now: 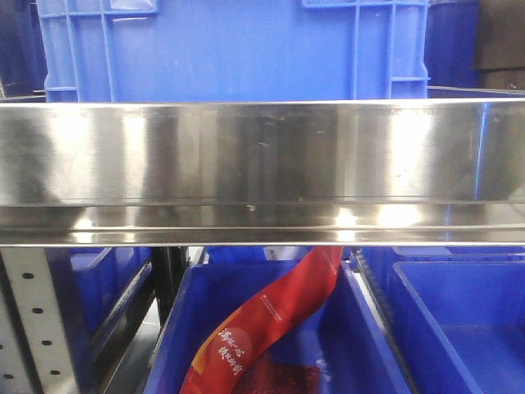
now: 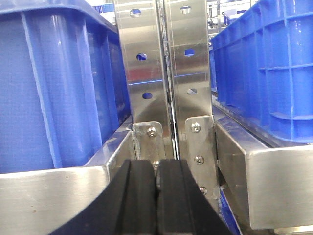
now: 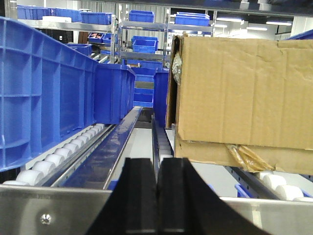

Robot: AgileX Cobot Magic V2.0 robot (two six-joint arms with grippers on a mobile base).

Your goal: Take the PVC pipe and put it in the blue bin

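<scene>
No PVC pipe visible in any of the three views, so impossible to say where it lies; possibly deeper on the shelf or in a bin, hidden. Left gripper (image 2: 157, 196) clenched on nothing, black fingers pressed together, pointing at the perforated steel uprights (image 2: 164, 73) between two blue crates. Right gripper (image 3: 159, 196) likewise pressed closed and empty, facing along a roller lane (image 3: 63, 152) with a cardboard box (image 3: 239, 98) near on its right side and a blue crate (image 3: 44, 93) on its left. Main risk, as a judgement: reaching forward blind, without locating the pipe first, and striking metal. Left fingers very near the bolted brackets (image 2: 198, 147) and the shelf beam, so a straight advance would likely hit them. On the right, little room between crate and carton; a sideways swing could push the box or catch its torn lower flap. Also a risk of dropping into a wrong container, because many blue bins around: a large crate (image 1: 238, 49) on the steel shelf edge (image 1: 262, 164), and below it an open blue bin (image 1: 361, 345) already holding a red packet (image 1: 271, 320), another one beside.
</scene>
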